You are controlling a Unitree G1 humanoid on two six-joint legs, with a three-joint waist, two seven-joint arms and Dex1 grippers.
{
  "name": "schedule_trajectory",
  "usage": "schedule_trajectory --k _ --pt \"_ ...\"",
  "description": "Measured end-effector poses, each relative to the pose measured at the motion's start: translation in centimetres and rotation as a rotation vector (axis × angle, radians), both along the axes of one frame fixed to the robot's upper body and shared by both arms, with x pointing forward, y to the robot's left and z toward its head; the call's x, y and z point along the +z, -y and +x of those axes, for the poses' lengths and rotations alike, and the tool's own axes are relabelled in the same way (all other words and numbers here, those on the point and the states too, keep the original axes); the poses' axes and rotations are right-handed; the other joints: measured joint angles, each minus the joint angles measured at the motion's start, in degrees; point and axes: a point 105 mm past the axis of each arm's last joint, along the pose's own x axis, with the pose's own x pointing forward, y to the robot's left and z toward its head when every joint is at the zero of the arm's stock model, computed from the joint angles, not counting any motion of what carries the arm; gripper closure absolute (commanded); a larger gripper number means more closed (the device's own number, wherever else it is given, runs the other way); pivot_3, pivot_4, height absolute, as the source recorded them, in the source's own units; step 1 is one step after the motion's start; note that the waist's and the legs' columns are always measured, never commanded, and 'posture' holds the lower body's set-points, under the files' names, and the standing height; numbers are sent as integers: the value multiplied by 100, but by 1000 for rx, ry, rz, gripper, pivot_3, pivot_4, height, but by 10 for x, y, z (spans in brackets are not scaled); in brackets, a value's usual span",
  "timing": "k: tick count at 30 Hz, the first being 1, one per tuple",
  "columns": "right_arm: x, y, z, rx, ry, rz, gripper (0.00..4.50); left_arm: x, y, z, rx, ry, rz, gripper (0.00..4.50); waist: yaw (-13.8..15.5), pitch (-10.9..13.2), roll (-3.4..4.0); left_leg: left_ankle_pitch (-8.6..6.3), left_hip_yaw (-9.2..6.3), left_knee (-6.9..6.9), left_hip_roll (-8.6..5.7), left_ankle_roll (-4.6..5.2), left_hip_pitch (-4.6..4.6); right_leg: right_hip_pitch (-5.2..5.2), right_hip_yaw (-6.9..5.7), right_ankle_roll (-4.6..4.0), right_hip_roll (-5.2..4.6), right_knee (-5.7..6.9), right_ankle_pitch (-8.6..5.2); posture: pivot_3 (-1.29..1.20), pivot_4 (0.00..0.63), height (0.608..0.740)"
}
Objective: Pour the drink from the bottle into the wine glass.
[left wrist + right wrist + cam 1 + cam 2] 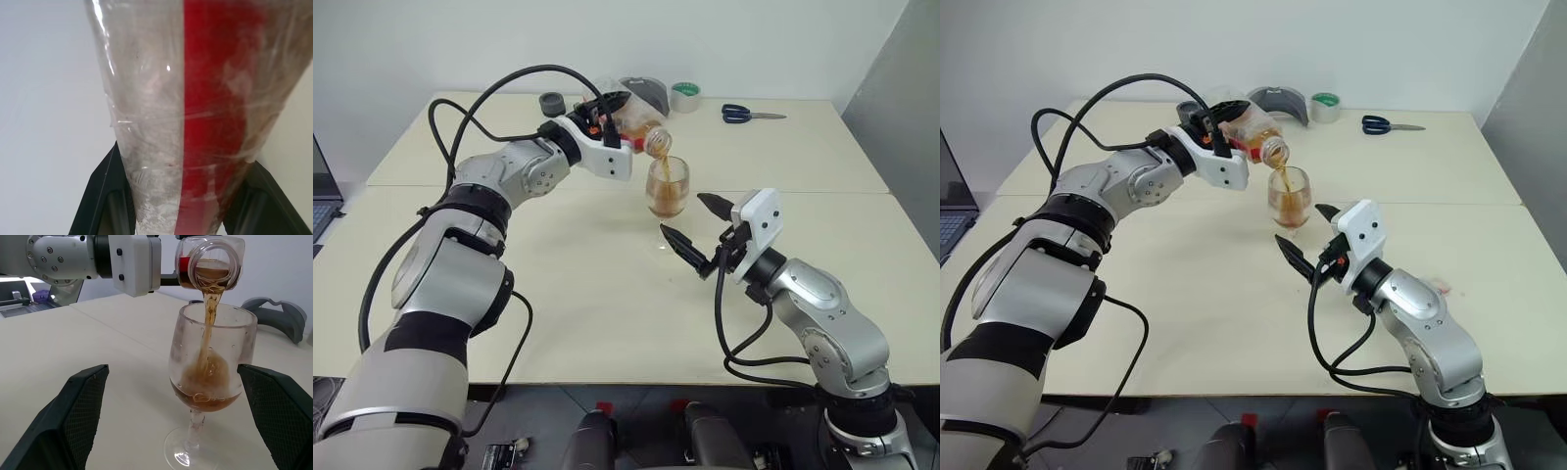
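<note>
Bottle (209, 264): clear, red-labelled, tipped over wine glass (211, 382) on surface (607, 294) | drink (208, 328): amber stream | my left end effector (612, 122): clamped on bottle | my right end effector (695, 233): fingers spread, flanking glass.

No text, brand or number can be read anywhere; the bottle (195, 117) bears only a plain red label strip.

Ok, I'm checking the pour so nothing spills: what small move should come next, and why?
Probably hold the left hand at this tilt a little longer. The bottle is tipped over the wine glass, the drink is streaming into the bowl, and the level sits low. The right hand waits open beside the stem.
</note>
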Motion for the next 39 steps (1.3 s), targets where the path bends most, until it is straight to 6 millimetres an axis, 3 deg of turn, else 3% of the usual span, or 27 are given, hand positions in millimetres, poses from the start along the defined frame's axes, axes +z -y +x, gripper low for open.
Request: schedule_trajectory --k 29,39 --pt "-7 1 -1 -6 -22 -4 0 -1 1 1 3 3 5 2792 -2 0 0 0 0 3 -1 0 1 0 1 0 -1 7 0 0 150 740" --pt "-8 0 -1 1 -36 4 0 2 8 3 -3 -95 -98 2792 -13 0 0 1 1 6 -3 0 2 -2 1 0 -2 15 0 0 150 740"
